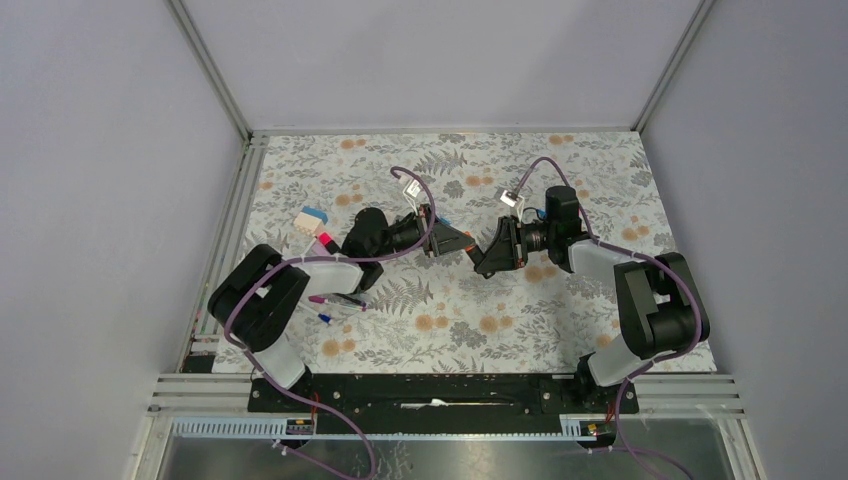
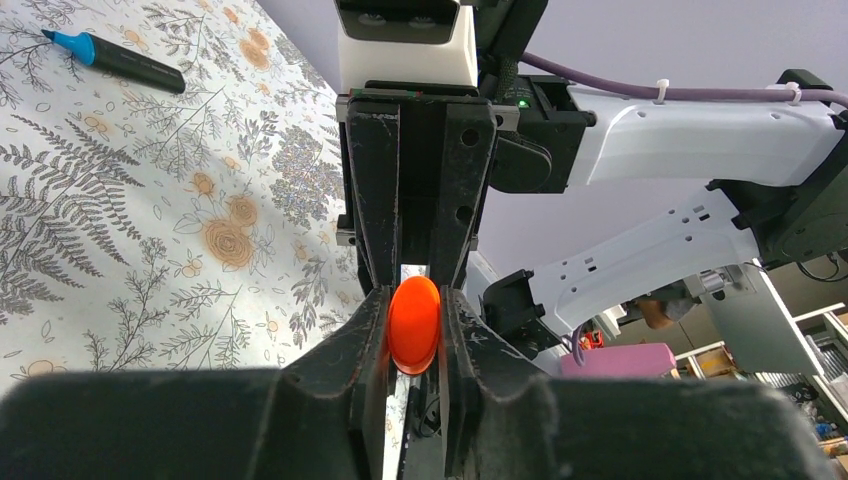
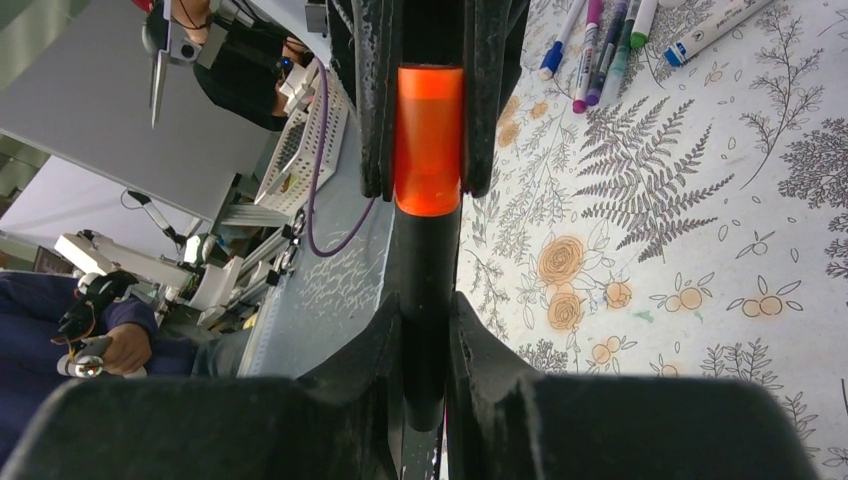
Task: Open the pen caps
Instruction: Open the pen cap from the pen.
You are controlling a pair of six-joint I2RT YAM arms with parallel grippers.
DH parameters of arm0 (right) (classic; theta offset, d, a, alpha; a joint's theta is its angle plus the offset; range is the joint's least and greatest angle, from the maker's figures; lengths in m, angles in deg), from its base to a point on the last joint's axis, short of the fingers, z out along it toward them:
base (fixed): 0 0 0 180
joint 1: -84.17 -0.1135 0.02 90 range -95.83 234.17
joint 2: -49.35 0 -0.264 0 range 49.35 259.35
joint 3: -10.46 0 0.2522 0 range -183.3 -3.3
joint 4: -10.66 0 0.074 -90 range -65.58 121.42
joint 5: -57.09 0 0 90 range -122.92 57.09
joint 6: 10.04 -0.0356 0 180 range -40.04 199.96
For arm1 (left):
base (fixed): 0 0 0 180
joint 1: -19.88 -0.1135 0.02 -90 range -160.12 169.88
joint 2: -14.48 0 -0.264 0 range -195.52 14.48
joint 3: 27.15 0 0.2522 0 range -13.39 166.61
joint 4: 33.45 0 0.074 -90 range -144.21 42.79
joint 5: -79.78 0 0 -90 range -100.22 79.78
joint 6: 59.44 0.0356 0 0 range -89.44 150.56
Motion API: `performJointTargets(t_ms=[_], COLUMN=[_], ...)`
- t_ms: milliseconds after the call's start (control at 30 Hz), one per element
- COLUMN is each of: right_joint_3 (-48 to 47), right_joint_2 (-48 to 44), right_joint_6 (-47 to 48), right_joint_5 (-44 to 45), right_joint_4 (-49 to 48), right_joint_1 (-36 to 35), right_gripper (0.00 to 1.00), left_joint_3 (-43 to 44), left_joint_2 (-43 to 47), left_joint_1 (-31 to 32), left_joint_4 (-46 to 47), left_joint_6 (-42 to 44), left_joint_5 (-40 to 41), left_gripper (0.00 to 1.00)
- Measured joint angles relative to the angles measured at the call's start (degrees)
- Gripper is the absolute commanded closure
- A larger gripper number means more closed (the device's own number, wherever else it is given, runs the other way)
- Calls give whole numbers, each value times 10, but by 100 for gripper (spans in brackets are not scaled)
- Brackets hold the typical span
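Both grippers meet above the middle of the table. My left gripper is shut on an orange pen cap, which I see end-on between its pads. In the right wrist view the same orange cap sits on a black highlighter barrel, which runs down into my right gripper, shut on it. The left gripper's fingers clamp the cap from both sides. In the top view the left gripper and the right gripper face each other, tip to tip.
A black highlighter with its blue tip bare lies on the floral cloth behind the left gripper. Several capped pens lie in a bunch near the left arm's base. A blue-and-white block sits at the left.
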Motion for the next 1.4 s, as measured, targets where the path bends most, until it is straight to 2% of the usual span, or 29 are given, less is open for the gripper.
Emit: performJointTargets(t_ms=[233,400,600,867,900,1000,1233,1400], right_joint_3=[-1,-3,-10,-13,-13,-13,-15,-38], right_joint_2=[1,1,1,1,1,0,-5,-17], right_joint_6=[-4,-11,-23,-36,-37,-45,-45,-51], right_joint_5=[-1,3,11,12,12,8,15,57], right_joint_4=[1,5,6,6,6,5,-9,-40], right_joint_1=[0,0,0,0,0,-1,-2,-8], right_gripper=[64,56,52,60,65,100,100,100], left_joint_3=[0,2,17,28,29,30,36,99], left_joint_2=[-3,-9,-23,-28,-28,-28,-24,-8], left_joint_1=[0,4,11,14,14,14,-2,-33], left_joint_4=[7,27,28,17,14,4,-3,-94], left_joint_6=[-1,-9,-12,-3,-2,10,3,34], left_joint_5=[0,-5,-10,-14,-14,-12,-11,-52], left_gripper=[100,100,100,100,100,100,100,100])
